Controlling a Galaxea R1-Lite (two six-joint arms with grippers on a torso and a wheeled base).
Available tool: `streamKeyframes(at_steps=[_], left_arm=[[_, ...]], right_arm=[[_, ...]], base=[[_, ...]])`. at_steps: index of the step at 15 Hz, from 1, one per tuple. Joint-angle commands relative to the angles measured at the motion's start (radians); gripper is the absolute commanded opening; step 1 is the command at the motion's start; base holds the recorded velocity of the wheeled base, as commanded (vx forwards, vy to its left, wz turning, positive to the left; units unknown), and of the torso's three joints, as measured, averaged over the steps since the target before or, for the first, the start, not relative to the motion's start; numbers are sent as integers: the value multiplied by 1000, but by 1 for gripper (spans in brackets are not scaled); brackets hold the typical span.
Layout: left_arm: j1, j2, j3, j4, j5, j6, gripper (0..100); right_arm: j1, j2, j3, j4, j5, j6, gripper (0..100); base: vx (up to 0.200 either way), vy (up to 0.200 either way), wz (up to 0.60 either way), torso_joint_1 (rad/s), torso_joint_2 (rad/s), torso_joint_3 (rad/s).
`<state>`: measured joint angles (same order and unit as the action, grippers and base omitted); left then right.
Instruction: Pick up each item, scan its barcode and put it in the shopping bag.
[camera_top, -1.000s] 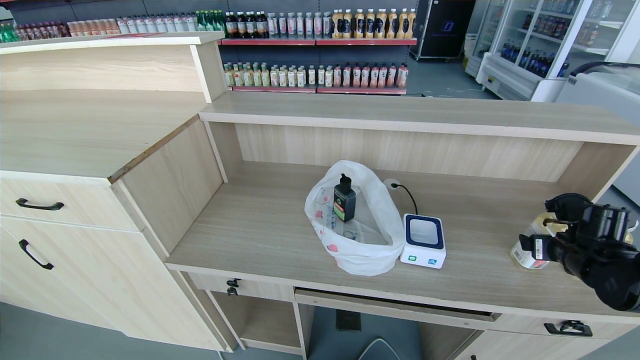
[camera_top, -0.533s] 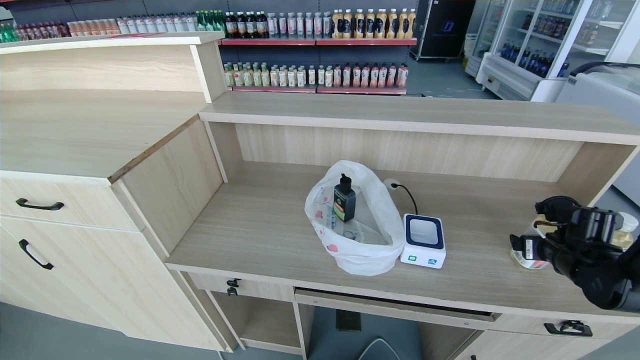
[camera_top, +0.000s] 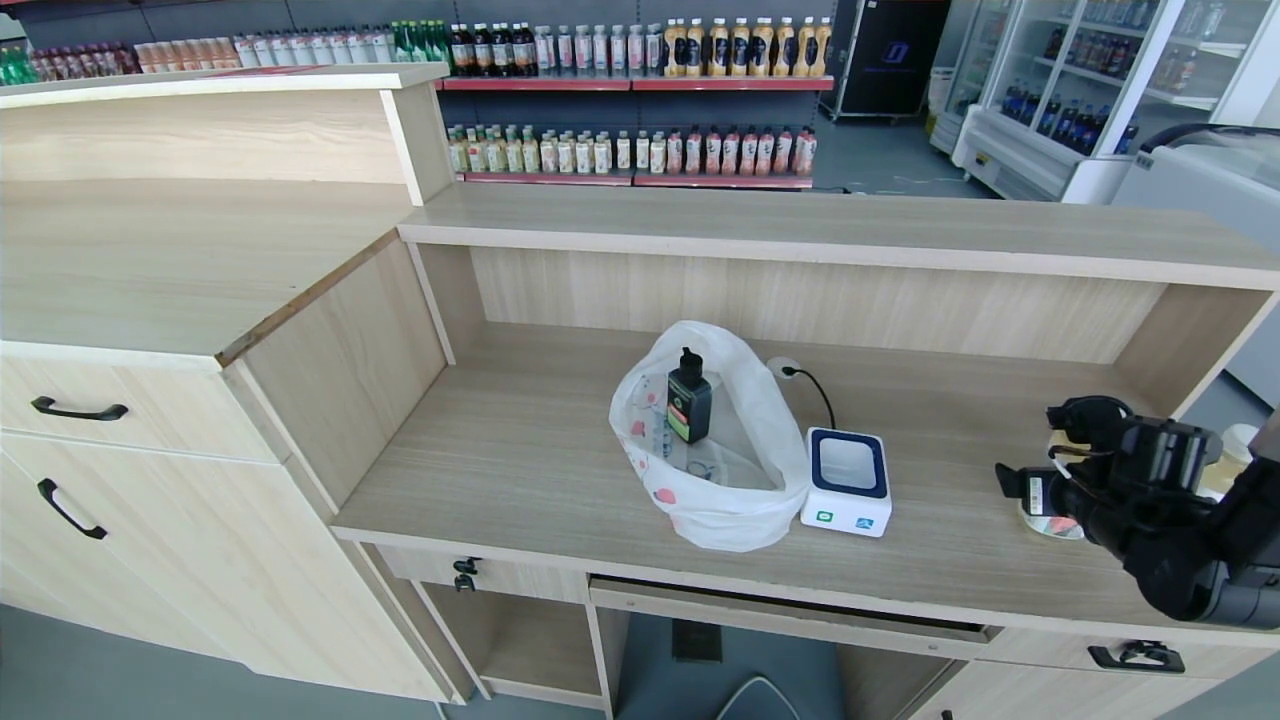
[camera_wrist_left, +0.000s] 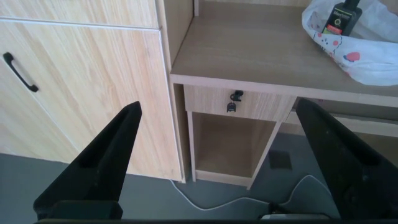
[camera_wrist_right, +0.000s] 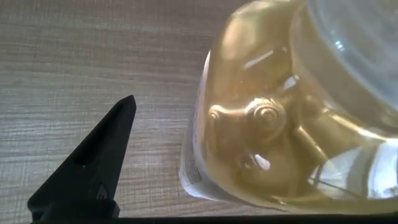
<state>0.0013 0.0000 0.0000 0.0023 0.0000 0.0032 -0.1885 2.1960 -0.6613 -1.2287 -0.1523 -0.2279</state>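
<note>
Right gripper was open beside the bottle of yellow liquid, as best I could judge. It was low over the right end of the table, probably to bring the label round for the scanner, which sat between it and the bag. Left gripper hung released off the table's front near the cabinet, parked out of the way, I reckoned. Head view gave me the layout and the dark bottle upright in the bag; right wrist view gave the liquid close up, with one finger standing clear of the bottle's side.
</note>
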Motion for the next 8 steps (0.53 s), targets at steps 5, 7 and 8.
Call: streamKeyframes(at_steps=[5,7,8], left_arm=[[0,2,0,1,0,0,100],[0,2,0,-1,0,0,100],[0,2,0,-1,0,0,100]], right_arm=[[4,30,-37,-9,39,1,100],[4,38,-34,-29,51,1,100],[4,38,-34,-32,53,1,100]], base=[[0,0,0,0,0,0],[0,0,0,0,0,0],[0,0,0,0,0,0]])
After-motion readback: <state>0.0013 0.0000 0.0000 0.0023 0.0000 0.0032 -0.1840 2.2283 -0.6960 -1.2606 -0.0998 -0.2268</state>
